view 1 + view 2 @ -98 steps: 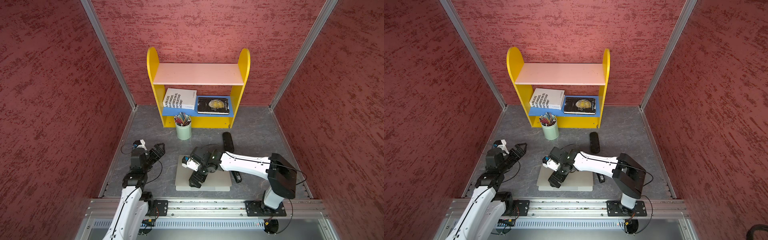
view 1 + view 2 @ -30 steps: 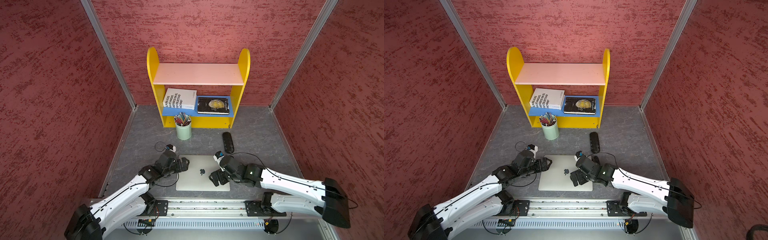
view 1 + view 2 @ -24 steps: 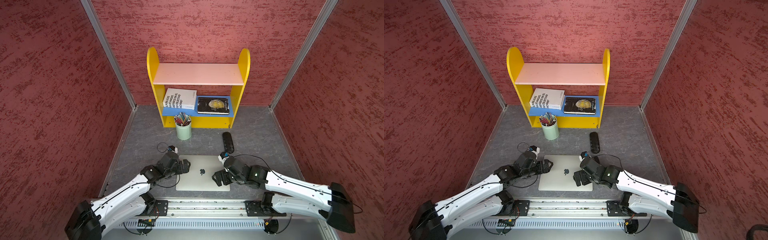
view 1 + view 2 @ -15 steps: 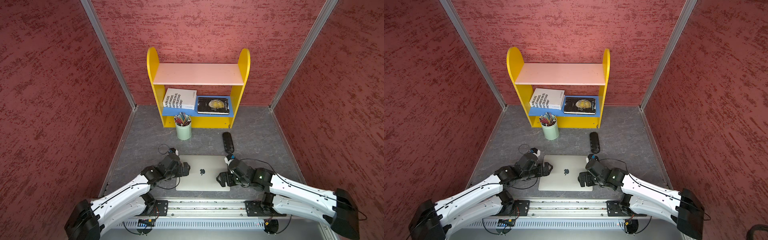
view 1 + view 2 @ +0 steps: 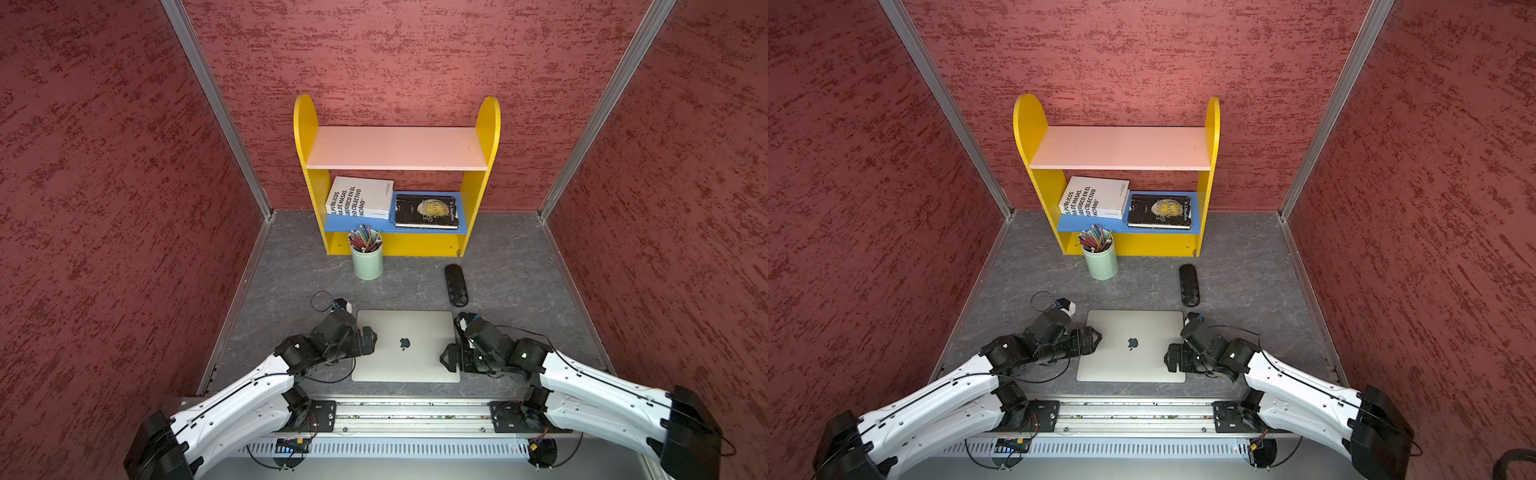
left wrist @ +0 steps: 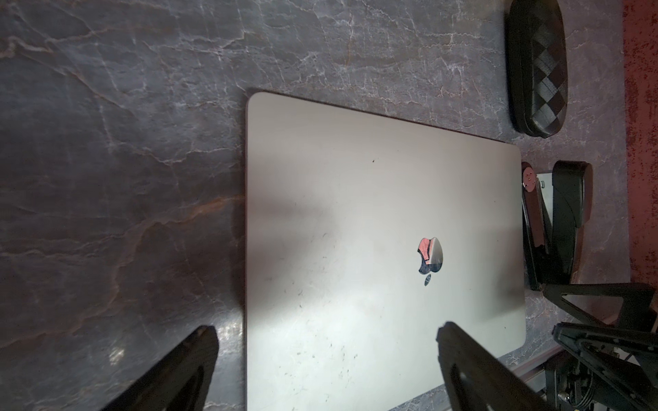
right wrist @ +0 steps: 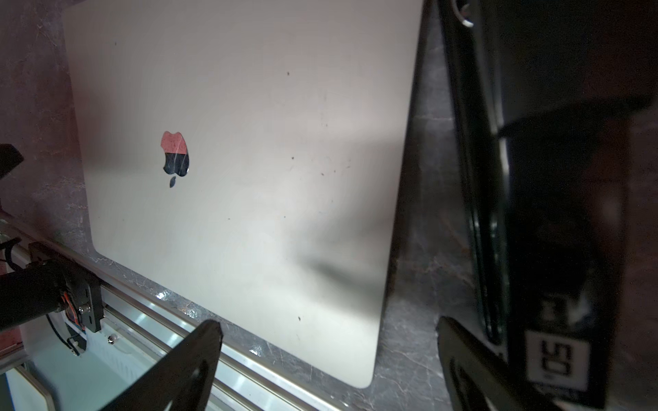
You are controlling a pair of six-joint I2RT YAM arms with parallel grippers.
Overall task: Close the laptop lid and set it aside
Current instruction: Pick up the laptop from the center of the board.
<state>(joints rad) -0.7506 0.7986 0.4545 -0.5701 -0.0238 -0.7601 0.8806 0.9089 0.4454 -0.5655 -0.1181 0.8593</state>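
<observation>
The lid (image 5: 405, 328) lies shut, the laptop (image 5: 1131, 361) flat on the table (image 5: 519, 270) near the front; the right arm has slid outward off its middle, the left has come in to its left edge; left gripper (image 5: 368, 341) and right gripper (image 5: 449, 360), fingers (image 6: 171, 373) spread and empty, now flank its sides; setting aside remains.

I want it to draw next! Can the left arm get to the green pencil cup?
Probably yes. The left gripper is open at the left edge of the laptop, holding nothing, and only bare table lies between it and the pencil cup. It might be a stretch.
</observation>
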